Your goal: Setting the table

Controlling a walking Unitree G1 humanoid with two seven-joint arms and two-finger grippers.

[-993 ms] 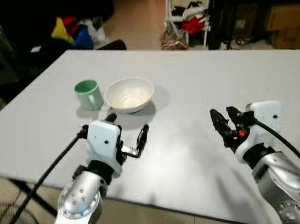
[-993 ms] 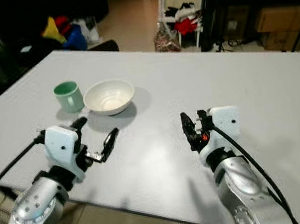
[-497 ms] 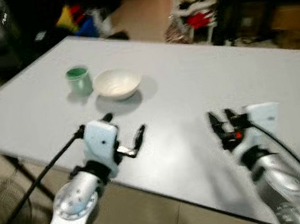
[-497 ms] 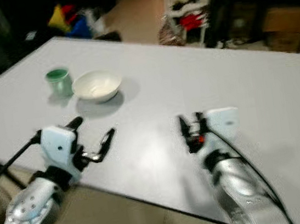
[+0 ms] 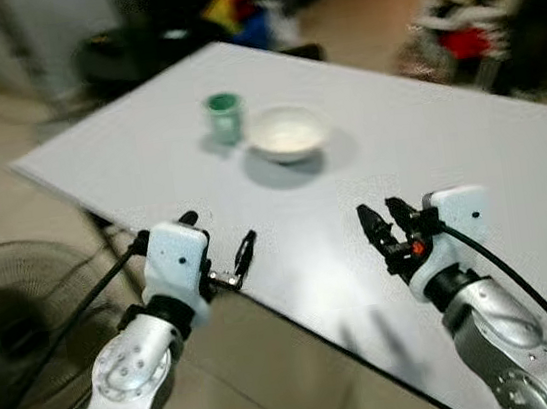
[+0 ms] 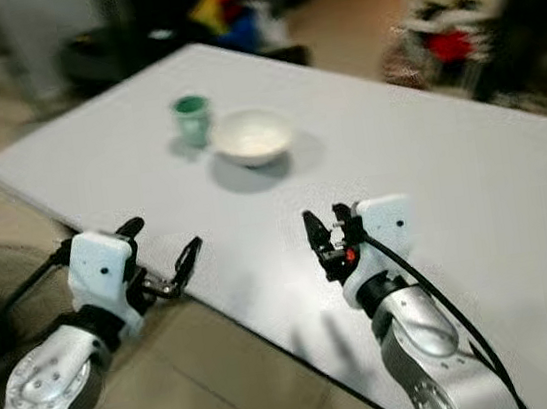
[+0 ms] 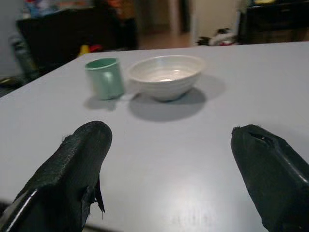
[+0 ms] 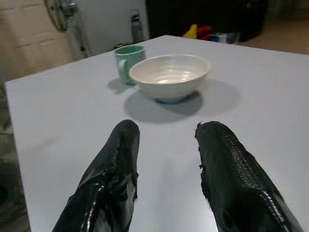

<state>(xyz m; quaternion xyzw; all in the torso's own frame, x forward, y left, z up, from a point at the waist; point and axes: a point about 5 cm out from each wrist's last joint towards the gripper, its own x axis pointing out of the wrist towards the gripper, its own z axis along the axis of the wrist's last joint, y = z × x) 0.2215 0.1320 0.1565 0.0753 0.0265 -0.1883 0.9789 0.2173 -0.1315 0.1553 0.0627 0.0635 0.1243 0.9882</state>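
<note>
On the white table [image 5: 508, 148] we saw a white bowl [image 5: 288, 130] touching or just beside a green mug [image 5: 225, 116] at its 9 o'clock. Both sat well beyond our grippers, toward 12 o'clock. Our left gripper [image 5: 222, 255] hung at the near edge, fingers spread wide and empty; our right gripper [image 5: 383, 228] hovered over the table, fingers slightly parted, holding nothing.

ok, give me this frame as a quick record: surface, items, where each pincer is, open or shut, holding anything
surface: white table
items: green mug and white bowl, side by side, mug on the robot's left of the bowl
bowl contents: looks empty
left pincer: open, holding nothing, at the table's near edge
right pincer: fingers slightly apart, holding nothing, over the table
contact: neither pincer touches the mug or bowl
image quality: head views blurred
</note>
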